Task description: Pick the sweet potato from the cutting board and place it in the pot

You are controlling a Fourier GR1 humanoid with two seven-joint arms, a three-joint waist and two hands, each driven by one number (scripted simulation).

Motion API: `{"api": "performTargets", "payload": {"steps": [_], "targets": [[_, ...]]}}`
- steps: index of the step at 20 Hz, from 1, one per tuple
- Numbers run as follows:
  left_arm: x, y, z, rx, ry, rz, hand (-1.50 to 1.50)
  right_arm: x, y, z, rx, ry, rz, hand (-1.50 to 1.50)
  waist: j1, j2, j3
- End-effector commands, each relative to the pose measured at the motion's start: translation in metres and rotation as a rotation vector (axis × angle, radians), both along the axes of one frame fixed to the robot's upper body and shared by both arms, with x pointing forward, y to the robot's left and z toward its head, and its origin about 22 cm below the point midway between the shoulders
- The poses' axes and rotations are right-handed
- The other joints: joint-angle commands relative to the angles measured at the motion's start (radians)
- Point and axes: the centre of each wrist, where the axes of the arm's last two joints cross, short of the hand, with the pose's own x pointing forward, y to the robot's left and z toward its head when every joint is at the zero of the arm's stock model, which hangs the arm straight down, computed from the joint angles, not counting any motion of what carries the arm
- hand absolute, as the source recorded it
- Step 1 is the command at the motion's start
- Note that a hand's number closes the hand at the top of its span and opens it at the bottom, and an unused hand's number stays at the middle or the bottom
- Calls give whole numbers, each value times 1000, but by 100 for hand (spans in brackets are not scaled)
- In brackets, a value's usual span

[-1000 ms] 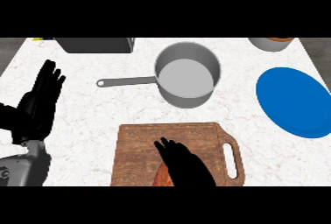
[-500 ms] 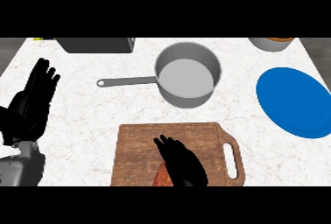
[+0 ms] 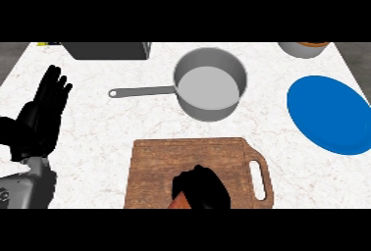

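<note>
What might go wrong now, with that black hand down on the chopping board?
1. The right hand hides most of the sweet potato. Only an orange tip shows, near the board's near edge, so it might slip out or roll off the board on lifting.
2. The pot lies beyond the board's far edge. A low carry could clip its rim and shove it along the counter.
</note>
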Motion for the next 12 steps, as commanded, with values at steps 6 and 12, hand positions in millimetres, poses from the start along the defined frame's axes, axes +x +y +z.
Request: {"api": "performTargets", "payload": {"steps": [6, 12], "targets": [[10, -5, 8, 4, 0, -28, 0, -20, 48, 9, -65, -31, 21, 150, 36, 7, 1], [15, -19, 6, 5, -6, -116, 0, 0, 63, 30, -85, -152, -42, 150, 116, 16, -2]]}}
